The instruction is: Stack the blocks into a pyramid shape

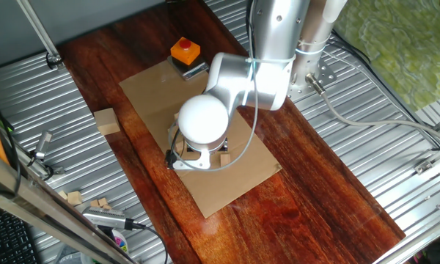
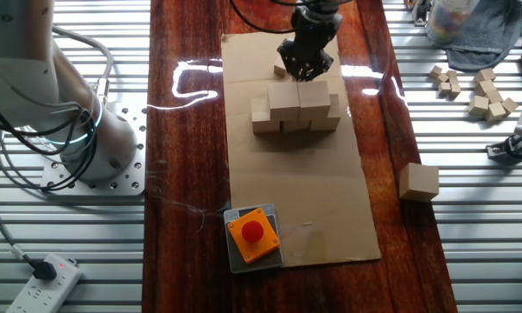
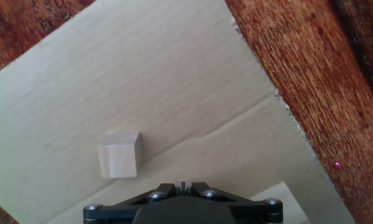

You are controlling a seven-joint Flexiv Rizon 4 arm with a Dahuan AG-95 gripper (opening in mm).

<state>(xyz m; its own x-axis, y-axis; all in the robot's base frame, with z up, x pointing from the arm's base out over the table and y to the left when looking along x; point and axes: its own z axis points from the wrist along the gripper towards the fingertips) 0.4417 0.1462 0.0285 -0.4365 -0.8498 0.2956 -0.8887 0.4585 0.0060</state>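
Only the other fixed view shows the pale, plain wooden cube blocks (image 2: pixel 296 110) stacked mid-sheet on the flat brown cardboard sheet (image 2: pixel 304 196), two on a lower row of three; in one fixed view the arm's white rounded joint (image 1: pixel 202 119) hides them. The black two-finger gripper (image 2: pixel 305 68) hangs at their 12 o'clock; whether its fingers are apart I cannot tell. The hand view shows one lone pale wooden cube (image 3: pixel 119 155) on the cardboard at 8 o'clock. No writing is readable.
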